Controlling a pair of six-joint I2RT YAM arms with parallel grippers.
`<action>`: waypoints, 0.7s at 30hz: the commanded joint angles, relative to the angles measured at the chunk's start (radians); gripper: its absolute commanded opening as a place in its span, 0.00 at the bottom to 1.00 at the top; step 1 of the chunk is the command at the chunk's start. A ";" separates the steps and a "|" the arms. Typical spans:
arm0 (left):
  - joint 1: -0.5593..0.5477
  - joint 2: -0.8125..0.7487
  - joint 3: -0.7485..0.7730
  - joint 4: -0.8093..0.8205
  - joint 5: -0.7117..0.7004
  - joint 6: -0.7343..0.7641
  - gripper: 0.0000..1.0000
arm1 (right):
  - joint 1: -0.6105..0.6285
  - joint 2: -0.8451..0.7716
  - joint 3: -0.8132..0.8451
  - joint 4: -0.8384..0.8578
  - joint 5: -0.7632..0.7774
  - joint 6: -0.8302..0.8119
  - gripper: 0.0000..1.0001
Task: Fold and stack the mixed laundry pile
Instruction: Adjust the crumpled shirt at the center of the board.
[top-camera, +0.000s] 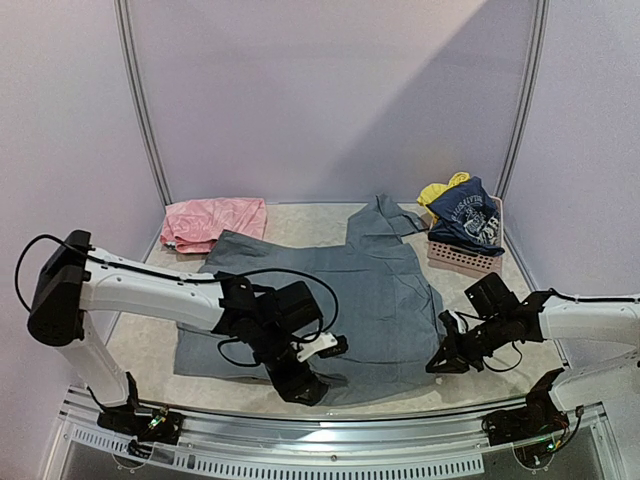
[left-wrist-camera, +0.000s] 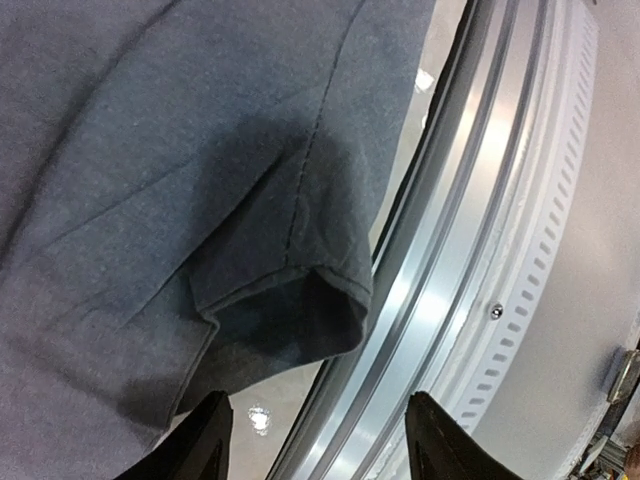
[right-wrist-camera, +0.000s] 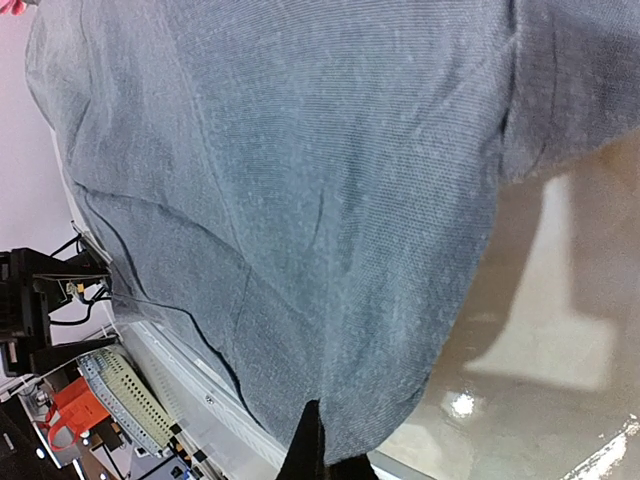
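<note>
Two grippers are at the near side of the grey shirt (top-camera: 370, 290), which lies spread flat across the middle of the table (top-camera: 140, 330), hem toward the left.

Beyond the shirt's far left corner I see a pink garment (top-camera: 213, 222) bunched on the table, its edge touching the shirt.

At the shirt's near left part my left gripper (left-wrist-camera: 318, 445) is low over the cloth. On its wrist view the fingers (left-wrist-camera: 205, 445) stand wide apart with nothing between them. A short sleeve of the shirt, its cuff folded over, lies just ahead of them. The sleeve sits right beside the metal rail (left-wrist-camera: 470, 250) at the table's near edge. I read this gripper as released and holding nothing.

At the shirt's near right corner my right gripper (right-wrist-camera: 312, 452) is down at table level. On its wrist view the dark fingers (right-wrist-camera: 304, 445) are closed together on the very edge of the shirt, and the cloth draws to a small point where they pinch it.

Past the shirt's far right corner stands the pink basket (top-camera: 462, 260). It holds the navy top (top-camera: 466, 215), with the yellow piece (top-camera: 440, 190) behind it.
</note>
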 joint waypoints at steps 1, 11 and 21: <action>-0.036 0.065 0.040 0.050 0.001 0.002 0.58 | 0.007 -0.028 0.029 -0.057 0.030 -0.013 0.00; -0.044 0.145 0.092 0.083 -0.014 -0.008 0.31 | 0.008 -0.019 0.065 -0.095 0.040 -0.046 0.00; -0.021 0.127 0.161 0.008 0.000 -0.008 0.00 | 0.006 0.020 0.182 -0.219 0.104 -0.110 0.00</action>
